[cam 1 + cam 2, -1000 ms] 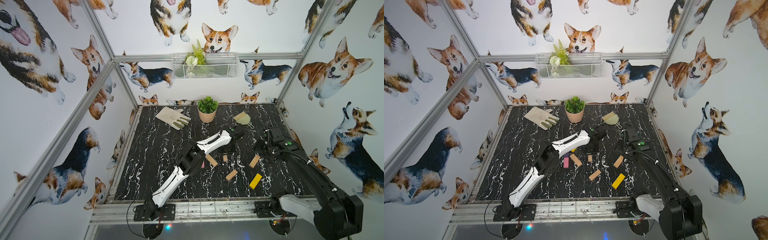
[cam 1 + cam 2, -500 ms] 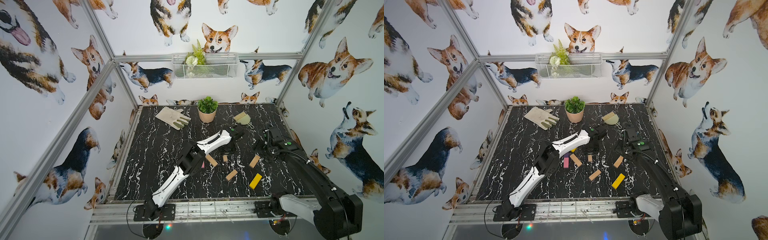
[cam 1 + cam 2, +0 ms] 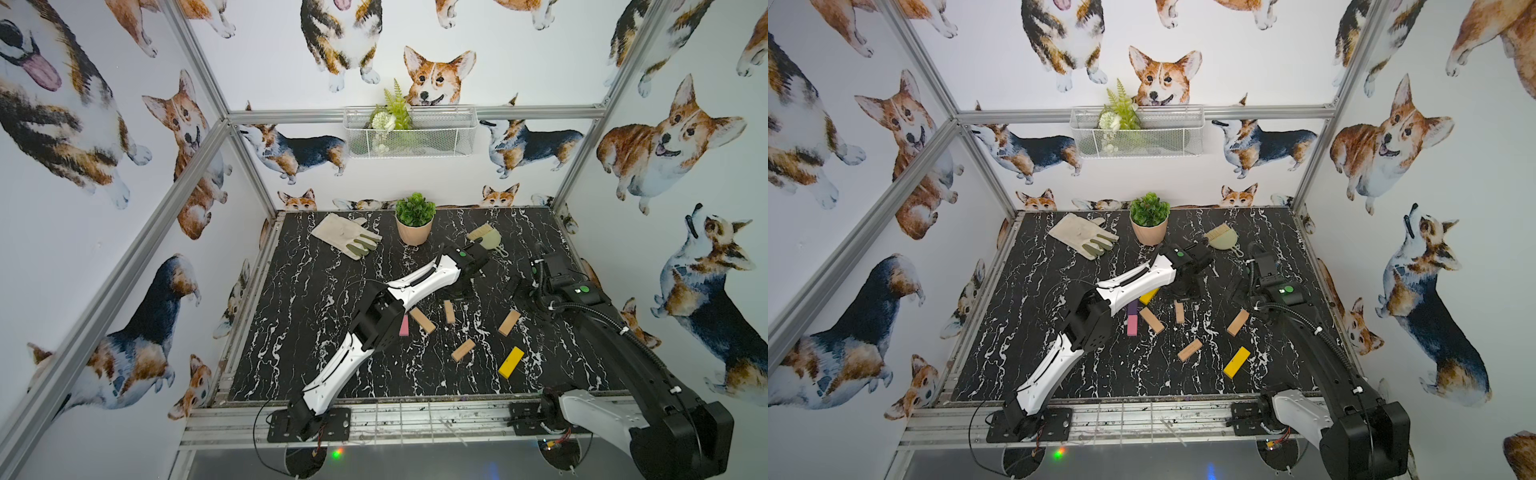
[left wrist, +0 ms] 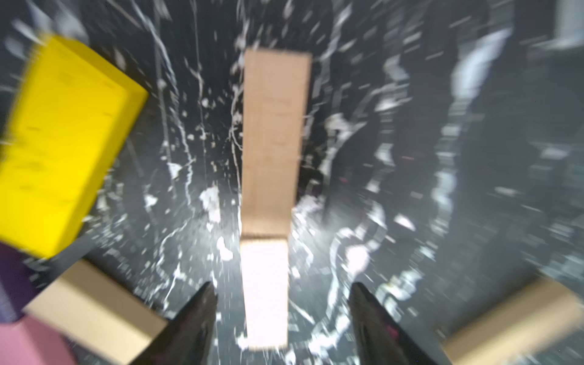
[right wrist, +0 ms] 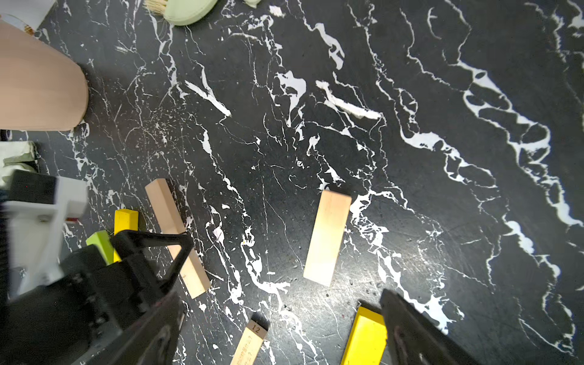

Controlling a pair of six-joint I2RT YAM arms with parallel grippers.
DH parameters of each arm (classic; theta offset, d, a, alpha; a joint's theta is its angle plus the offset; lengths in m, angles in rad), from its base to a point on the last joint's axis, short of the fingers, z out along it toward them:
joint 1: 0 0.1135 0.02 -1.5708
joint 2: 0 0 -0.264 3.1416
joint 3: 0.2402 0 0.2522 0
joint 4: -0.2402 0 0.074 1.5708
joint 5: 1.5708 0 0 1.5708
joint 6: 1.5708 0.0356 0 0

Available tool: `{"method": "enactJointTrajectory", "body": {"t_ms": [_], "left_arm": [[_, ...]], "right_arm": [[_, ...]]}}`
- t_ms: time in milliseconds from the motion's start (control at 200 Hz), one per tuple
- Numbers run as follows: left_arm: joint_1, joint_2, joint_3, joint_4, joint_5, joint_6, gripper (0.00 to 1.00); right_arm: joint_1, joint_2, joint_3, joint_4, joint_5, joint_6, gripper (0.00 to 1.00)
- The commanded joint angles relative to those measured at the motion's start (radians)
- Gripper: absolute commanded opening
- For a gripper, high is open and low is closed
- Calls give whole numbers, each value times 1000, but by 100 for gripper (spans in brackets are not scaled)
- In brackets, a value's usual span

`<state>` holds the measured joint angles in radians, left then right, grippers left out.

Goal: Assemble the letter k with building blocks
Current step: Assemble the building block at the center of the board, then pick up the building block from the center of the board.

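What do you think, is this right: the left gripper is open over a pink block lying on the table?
Not quite. The block under the open left gripper is tan, not pink. The left wrist view shows it lying on the table.

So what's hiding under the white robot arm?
In a top view, a pink block, purple block and yellow block peek out. The white arm covers part of the purple and yellow; anything else beneath is hidden.

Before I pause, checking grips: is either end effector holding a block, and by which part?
Nothing is held. The left end effector is open astride a tan block, untouched; the right end effector is open, empty.
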<state>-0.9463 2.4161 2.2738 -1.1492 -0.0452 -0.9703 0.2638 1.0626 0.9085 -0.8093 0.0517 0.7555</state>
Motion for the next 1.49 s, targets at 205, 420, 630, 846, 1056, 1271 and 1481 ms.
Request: {"method": "enactJointTrajectory", "body": {"t_ms": [205,420,630,846,1056,1271,1481], "left_arm": [[38,-442,-410,96,-206,99,100],[257,-691,-800,199,-133,138,99],[462,-853,-957,221,-115,276,99],[630,-921,-1049,275,-68,435,99],[727,-991,-1193,368,-9,476,98],[738,-996,-1186,362,-25,473,98],[741,-974,-1182,368,-12,468,98]], "right_arm": [[170,14,-70,-49,-5,250,99],[370,201,-83,-56,46,654,100],[493,319,-39,16,31,805,92],[543,414,60,-9,40,839,93],[556,417,88,-45,53,853,99],[586,435,57,-28,11,925,100],[626,447,-7,28,19,1047,83]]}}
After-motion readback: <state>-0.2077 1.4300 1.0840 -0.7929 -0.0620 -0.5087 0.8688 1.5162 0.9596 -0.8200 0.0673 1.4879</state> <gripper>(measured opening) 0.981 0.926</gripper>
